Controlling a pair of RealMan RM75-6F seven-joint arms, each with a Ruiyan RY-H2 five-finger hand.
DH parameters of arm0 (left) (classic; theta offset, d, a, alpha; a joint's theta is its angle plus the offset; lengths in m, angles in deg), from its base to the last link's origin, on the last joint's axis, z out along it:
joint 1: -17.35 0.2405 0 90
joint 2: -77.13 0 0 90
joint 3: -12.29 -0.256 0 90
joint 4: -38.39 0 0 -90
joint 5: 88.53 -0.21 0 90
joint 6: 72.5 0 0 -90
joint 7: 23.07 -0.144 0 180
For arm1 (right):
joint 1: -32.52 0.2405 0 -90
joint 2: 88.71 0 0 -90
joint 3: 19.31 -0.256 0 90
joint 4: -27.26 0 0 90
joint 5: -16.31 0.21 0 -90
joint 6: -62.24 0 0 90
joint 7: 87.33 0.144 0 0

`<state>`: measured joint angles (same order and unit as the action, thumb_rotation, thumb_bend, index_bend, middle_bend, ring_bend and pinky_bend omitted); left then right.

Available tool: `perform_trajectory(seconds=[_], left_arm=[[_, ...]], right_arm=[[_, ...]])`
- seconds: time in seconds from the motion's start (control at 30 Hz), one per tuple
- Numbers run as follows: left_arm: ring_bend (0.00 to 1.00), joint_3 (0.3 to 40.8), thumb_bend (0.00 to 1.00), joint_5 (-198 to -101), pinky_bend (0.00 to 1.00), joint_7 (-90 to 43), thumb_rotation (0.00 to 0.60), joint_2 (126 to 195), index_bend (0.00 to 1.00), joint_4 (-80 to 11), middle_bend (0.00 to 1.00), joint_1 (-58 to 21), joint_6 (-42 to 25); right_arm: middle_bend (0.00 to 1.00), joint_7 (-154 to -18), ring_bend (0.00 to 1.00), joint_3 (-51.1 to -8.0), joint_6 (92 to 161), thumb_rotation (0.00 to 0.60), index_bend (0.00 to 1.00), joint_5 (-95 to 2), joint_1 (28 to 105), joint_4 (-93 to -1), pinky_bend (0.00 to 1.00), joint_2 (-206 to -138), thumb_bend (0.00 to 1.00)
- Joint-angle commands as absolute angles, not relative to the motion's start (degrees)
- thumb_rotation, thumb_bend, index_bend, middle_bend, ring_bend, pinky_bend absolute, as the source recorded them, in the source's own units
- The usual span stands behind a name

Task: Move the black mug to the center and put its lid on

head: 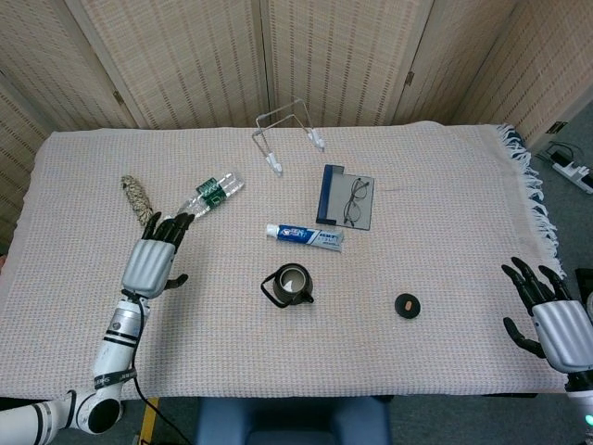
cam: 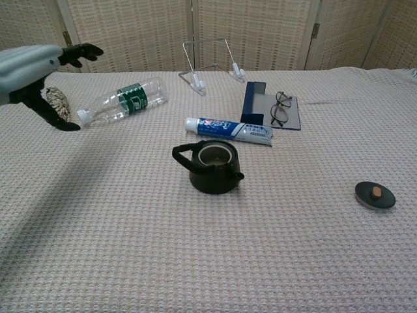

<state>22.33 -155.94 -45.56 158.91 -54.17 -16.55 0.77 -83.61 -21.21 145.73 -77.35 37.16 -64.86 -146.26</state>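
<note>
Inspector: Head view: left hand [head: 151, 262] well left of the black mug [head: 290, 284], fingers spread, holding nothing. Right hand [head: 552, 321] far right of it, likewise spread and empty.

Clerk: The lid [head: 406, 305]?

Inspector: Lying right of the mug, apart; mug uncovered, placed centrally, ready for capping.

The black lidless mug [head: 291, 284] stands near the middle of the cloth-covered table [head: 445, 195], toward its front edge. Its round black lid [head: 406, 305] lies apart to the right. Just behind the mug lies a blue-and-white toothpaste tube [head: 305, 235], with wire-framed glasses [head: 355, 201] on a dark blue case [head: 346, 197] further back. A clear plastic bottle [head: 206, 197] and a bundle of pale rope [head: 139, 201] lie toward the left edge, and a bent wire stand [head: 286, 134] is by the back edge
</note>
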Motion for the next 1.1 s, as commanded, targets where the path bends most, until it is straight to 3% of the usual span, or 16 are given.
perform_trajectory(seconds=[0.03,0.13,0.27,0.67,1.1], left_arm=[[0.13,21.20,0.09,-157.76,0.03,-40.90,0.600,154.80,0.05,-54.98,0.08,-12.36,4.19],[0.14,20.06,0.09,-158.99,0.04,-39.06,0.600,152.62,0.07,-55.23,0.09,-9.86,6.04],[0.14,18.68,0.09,-160.25,0.04,-37.46,0.600,150.57,0.09,-55.91,0.09,-7.19,7.65],[0.14,17.41,0.09,-161.48,0.03,-35.08,0.600,147.83,0.09,-57.77,0.09,-3.19,8.19],[0.12,18.10,0.09,-161.23,0.01,-33.69,0.600,147.29,0.06,-58.03,0.09,-2.27,6.02]], right_arm=[[0.07,-86.06,0.45,-21.13,142.62,0.600,0.07,-78.03,39.47,-65.94,0.31,-146.46,0.41],[0.07,-88.28,0.62,-21.15,139.16,0.600,0.07,-78.16,41.75,-66.59,0.55,-147.25,0.41],[0.06,-92.02,0.72,-21.26,133.56,0.600,0.06,-77.16,44.99,-67.64,0.66,-148.58,0.40],[0.12,-103.97,0.78,-22.60,118.04,0.600,0.07,-68.95,54.20,-65.74,0.74,-156.37,0.40],[0.22,-108.32,0.81,-20.96,112.97,0.600,0.15,-64.35,57.64,-62.10,0.78,-161.32,0.40]])
